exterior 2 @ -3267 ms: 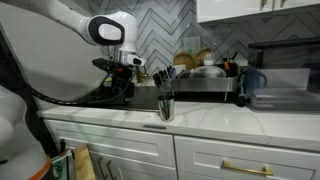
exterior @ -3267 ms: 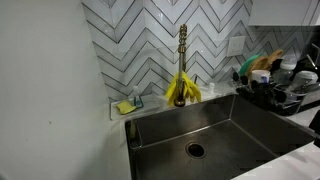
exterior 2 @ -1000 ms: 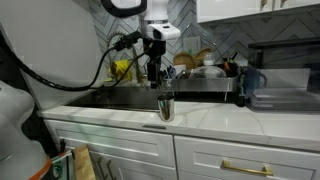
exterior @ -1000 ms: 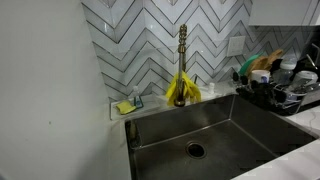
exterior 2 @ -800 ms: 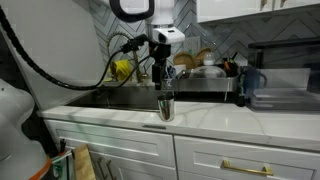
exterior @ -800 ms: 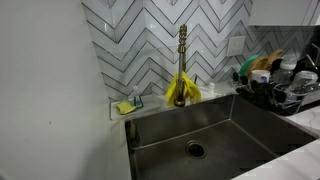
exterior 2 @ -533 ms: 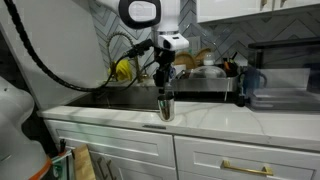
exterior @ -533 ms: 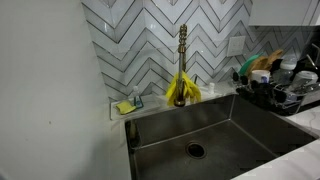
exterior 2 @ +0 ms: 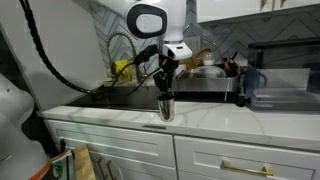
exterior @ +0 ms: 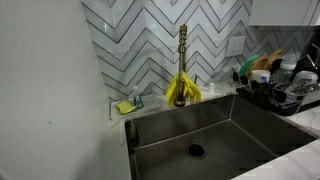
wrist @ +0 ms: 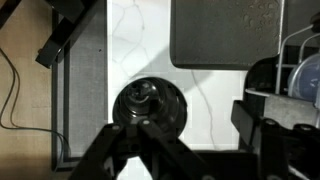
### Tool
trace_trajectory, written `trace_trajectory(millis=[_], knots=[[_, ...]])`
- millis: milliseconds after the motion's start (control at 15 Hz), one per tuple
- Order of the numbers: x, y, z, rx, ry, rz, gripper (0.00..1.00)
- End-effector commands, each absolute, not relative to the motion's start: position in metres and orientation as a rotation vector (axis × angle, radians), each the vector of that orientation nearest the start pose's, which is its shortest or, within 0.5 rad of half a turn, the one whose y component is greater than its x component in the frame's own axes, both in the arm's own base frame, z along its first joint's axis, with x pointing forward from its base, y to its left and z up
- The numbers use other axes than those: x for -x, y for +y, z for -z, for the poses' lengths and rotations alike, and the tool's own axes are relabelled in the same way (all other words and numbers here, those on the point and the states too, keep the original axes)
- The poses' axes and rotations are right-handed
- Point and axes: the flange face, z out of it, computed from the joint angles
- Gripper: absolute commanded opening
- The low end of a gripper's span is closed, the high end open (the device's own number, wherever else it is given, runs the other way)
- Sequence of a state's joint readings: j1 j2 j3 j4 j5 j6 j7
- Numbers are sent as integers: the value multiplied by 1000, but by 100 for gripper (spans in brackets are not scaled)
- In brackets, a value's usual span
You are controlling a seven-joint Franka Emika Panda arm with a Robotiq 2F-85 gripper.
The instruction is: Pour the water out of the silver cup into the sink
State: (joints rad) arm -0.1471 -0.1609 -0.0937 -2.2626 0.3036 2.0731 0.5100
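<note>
Tool [exterior 2: 165,88], jaws apparently apart though dimly seen, hangs over the cup [exterior 2: 166,107] upright on the surface [exterior 2: 215,118] near the sink [exterior: 235,125]; descend centred, clamp squarely before lifting to avoid spilling.

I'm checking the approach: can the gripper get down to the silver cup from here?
Probably yes. The gripper hangs right above the silver cup, which stands upright on the counter; nothing shows between them in the wrist view.
</note>
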Motion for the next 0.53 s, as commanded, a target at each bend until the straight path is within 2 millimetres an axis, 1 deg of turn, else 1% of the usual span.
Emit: trace_trajectory(millis=[0, 133, 200, 267, 400, 467], knots=[[-488, -103, -422, 2539, 1285, -88, 51], [-491, -103, -419, 2539, 1295, -87, 37], [-492, -104, -417, 2538, 1301, -87, 43], [-492, -104, -415, 2541, 1307, -91, 58], [-492, -104, -412, 2542, 1318, -103, 62], [-492, -104, -410, 2542, 1322, -108, 61]])
